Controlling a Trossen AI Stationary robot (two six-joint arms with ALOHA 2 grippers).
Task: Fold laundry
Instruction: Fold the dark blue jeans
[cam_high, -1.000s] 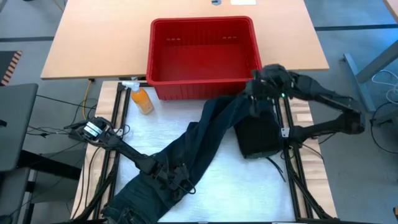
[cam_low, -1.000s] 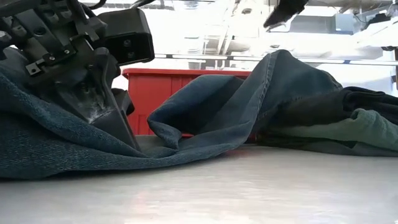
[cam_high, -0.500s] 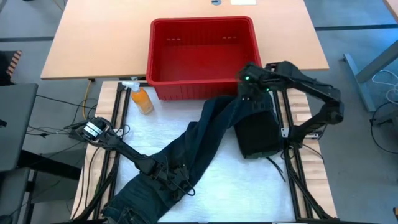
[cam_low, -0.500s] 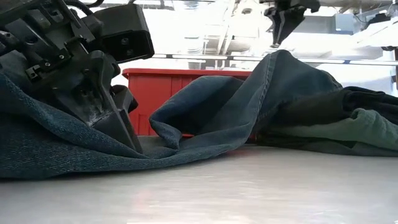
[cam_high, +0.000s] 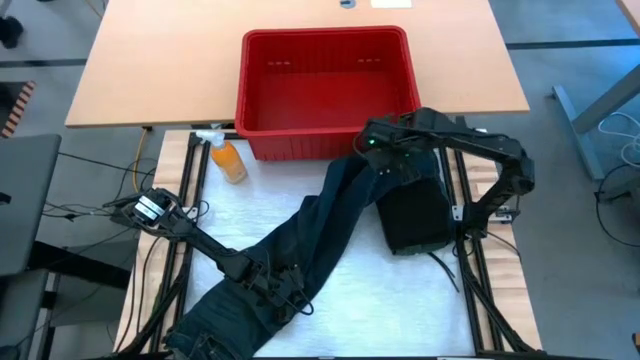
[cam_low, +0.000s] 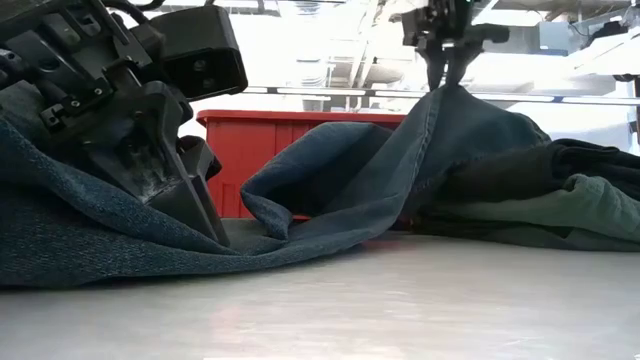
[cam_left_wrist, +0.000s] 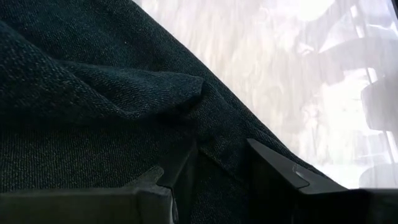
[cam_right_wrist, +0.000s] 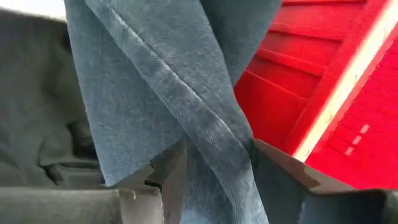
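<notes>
Right gripper (cam_right_wrist: 211, 163), fingers apart astride the jeans' (cam_high: 320, 235) raised far fold beside the red basket (cam_high: 262, 130), faces a garment running diagonally toward the near-left, where the left gripper (cam_left_wrist: 217, 163) clamps it.

Red plastic basket (cam_high: 327, 92): 1, far centre.
Denim garment (cam_high: 300, 250): 1, stretched from near left to far right.
Folded dark garment pile (cam_high: 415, 218): 1, right; piece count unclear.
Orange bottle (cam_high: 227, 158): 1, left of basket.
Grippers: 2, left gripper (cam_high: 285, 296), right gripper (cam_high: 385, 165).
</notes>
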